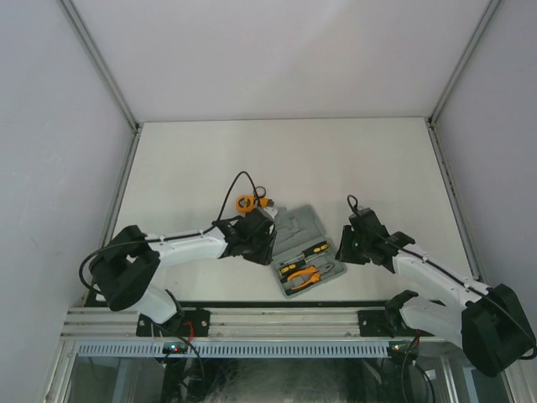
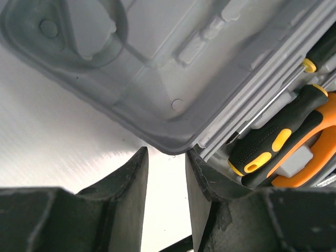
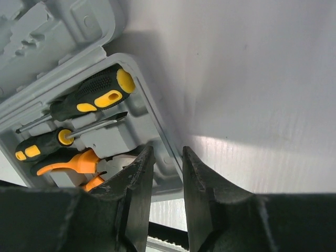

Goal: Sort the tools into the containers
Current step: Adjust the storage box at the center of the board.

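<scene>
The grey tool case (image 1: 295,225) lies open mid-table, its empty lid half to the far left. The near half holds two black-and-yellow screwdrivers (image 3: 94,94) and orange-handled pliers (image 3: 68,164). The round orange tape measure (image 1: 247,201) lies on the table just beyond the case. My left gripper (image 2: 167,157) is open and empty, its tips at the left corner of the case (image 2: 157,68), by the hinge. My right gripper (image 3: 168,155) is open, its fingers astride the rim of the case (image 3: 157,131) at the right corner. The hex key set does not show; the black ring is just behind the tape measure.
The white table (image 1: 285,159) reaches back to the grey walls. A black cable (image 1: 235,186) loops up from the left arm near the tape measure. The metal rail with the arm bases (image 1: 277,319) runs along the near edge.
</scene>
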Robot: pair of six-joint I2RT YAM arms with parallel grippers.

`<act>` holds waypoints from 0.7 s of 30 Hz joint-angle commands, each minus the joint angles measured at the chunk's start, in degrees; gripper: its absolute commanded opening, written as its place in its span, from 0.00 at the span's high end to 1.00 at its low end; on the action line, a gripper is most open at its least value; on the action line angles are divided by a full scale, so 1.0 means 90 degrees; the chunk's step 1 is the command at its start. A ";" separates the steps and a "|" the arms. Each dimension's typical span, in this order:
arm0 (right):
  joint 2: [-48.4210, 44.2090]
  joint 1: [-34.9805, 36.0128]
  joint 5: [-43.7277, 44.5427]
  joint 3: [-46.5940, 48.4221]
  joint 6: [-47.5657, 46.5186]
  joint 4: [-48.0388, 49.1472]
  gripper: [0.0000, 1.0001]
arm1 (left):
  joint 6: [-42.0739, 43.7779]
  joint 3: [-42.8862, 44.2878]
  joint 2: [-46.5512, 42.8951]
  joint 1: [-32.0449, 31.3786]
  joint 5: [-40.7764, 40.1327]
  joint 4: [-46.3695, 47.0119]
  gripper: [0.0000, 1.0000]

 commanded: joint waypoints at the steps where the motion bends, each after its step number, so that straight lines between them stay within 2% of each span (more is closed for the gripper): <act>1: -0.0186 0.0154 -0.0422 -0.0200 0.0465 0.0067 0.72 | 0.0204 0.0788 0.0385 0.0094 0.0160 0.0398 0.61; 12: -0.0105 0.0507 -0.0110 -0.0220 0.0855 0.0100 0.71 | 0.0735 0.1880 0.1059 0.0526 0.0128 0.0053 0.61; 21: -0.0968 0.0446 0.1123 0.0161 0.0888 -0.0813 0.66 | 0.0936 0.1586 0.0205 0.0634 -0.0280 -0.0197 0.54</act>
